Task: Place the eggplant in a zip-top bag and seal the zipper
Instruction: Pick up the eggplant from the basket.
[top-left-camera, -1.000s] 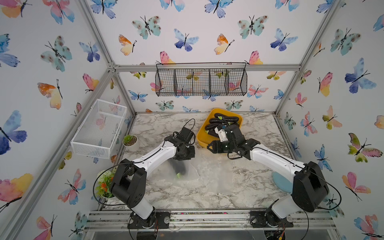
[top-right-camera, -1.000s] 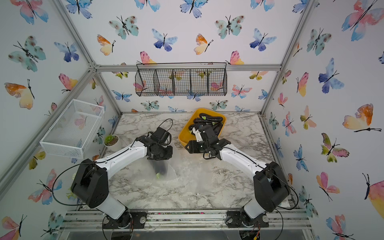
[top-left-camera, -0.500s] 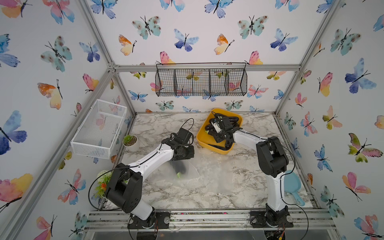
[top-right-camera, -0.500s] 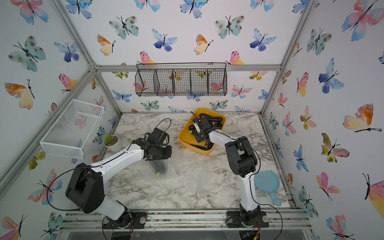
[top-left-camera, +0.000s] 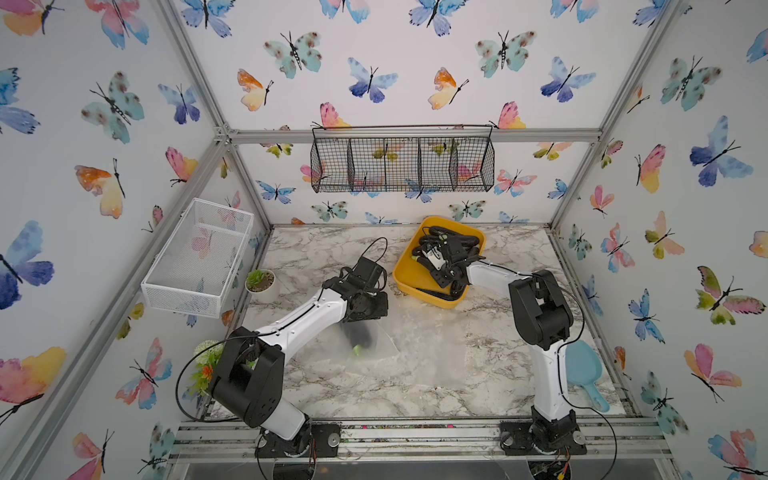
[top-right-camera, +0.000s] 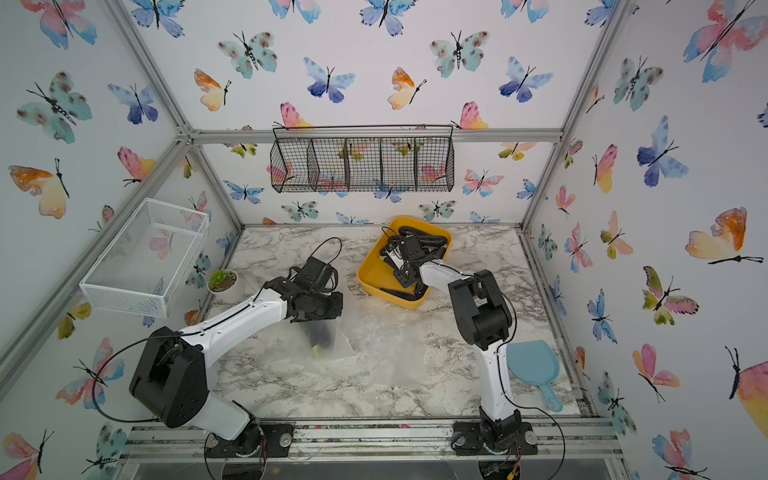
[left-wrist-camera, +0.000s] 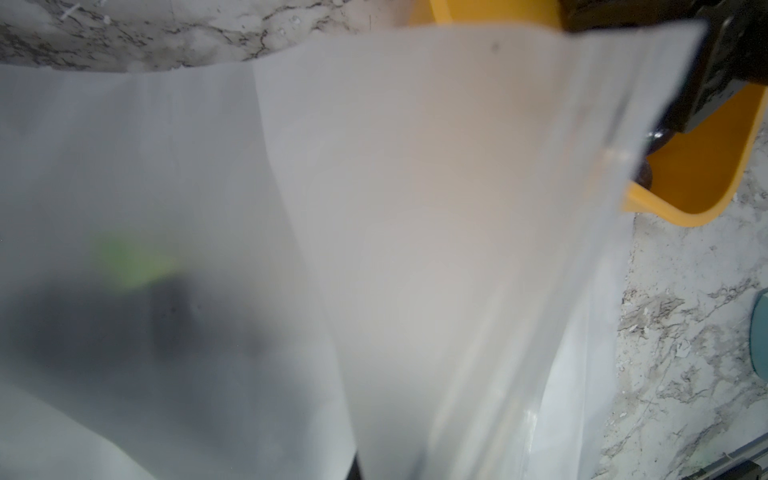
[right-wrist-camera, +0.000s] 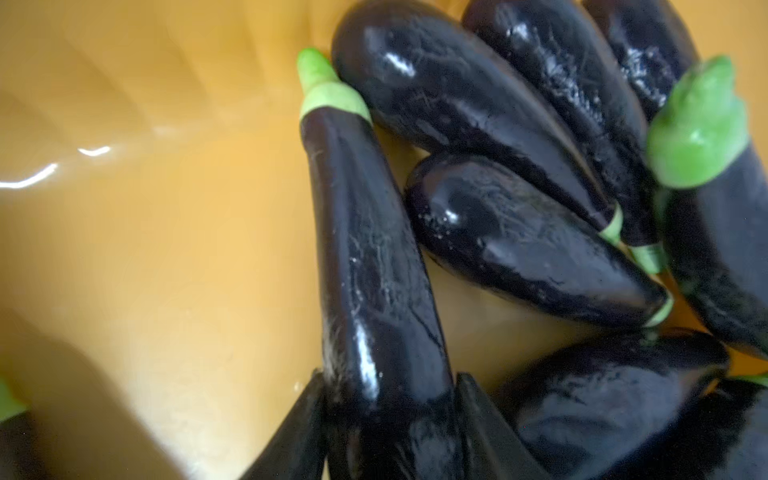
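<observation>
Eggplant (top-left-camera: 358, 337) sits dark inside the zip-top bag (top-left-camera: 380, 347) held by the clamped left gripper (top-left-camera: 363, 316), and the right gripper (right-wrist-camera: 388, 419) has swung away to the yellow tray (top-left-camera: 409, 282), jaws closing around a slim eggplant (right-wrist-camera: 365, 249) there, so I'd say sealing the zipper waits on a second load.

I count one zip-top bag (top-left-camera: 376, 347) holding one eggplant (top-left-camera: 360, 333), one yellow tray (top-left-camera: 409, 278) with at least six more eggplants (right-wrist-camera: 374, 270), two wire baskets (top-left-camera: 402, 164), two small plants (top-left-camera: 259, 280) and one blue scoop (top-left-camera: 584, 370).
</observation>
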